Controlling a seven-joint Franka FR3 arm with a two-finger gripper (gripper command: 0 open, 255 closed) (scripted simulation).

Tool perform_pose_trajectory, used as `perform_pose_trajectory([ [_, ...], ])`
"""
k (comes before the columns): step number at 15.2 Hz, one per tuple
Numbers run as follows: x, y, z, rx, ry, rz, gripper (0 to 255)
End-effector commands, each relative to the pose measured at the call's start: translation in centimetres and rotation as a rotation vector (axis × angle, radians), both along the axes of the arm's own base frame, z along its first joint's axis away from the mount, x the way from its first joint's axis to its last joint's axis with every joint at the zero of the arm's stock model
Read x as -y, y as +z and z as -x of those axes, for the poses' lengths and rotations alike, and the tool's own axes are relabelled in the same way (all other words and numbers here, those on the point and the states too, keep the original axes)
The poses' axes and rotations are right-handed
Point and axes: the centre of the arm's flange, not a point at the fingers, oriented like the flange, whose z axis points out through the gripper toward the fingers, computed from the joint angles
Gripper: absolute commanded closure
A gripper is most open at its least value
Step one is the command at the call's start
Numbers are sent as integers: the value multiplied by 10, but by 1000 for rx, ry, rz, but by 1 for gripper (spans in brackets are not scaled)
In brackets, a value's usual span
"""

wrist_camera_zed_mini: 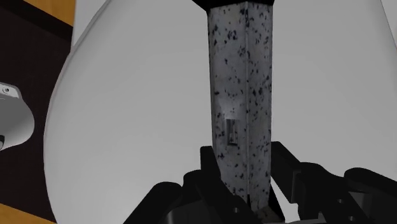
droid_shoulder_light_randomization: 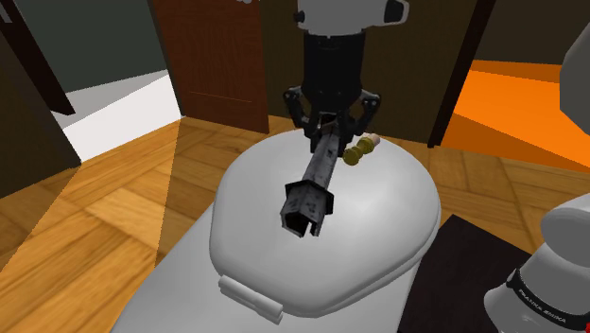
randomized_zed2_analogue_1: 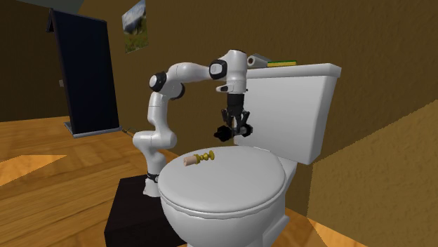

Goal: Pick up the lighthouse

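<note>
The gripper [droid_shoulder_light_randomization: 330, 131] clasps the speckled grey lighthouse [droid_shoulder_light_randomization: 312, 184] by one end above the white toilet lid [droid_shoulder_light_randomization: 397, 236], near a small yellow-green object [droid_shoulder_light_randomization: 361, 149].

The lighthouse [droid_shoulder_light_randomization: 317, 180] is a slim, square-sided grey tower flecked with black, with a dark cap and a small pale panel on one face. The tool [droid_shoulder_light_randomization: 328, 132] clasps its narrower end, and its wider, hollow end points away over the white toilet lid [droid_shoulder_light_randomization: 378, 236].
</note>
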Motion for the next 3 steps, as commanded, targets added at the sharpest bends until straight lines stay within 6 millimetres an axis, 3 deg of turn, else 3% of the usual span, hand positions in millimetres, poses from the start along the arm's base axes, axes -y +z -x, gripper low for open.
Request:
perform_pose_trajectory([
  [1, 0, 11, -1, 0, 0, 0, 255],
  [3, 1, 12, -1, 0, 0, 0, 255],
])
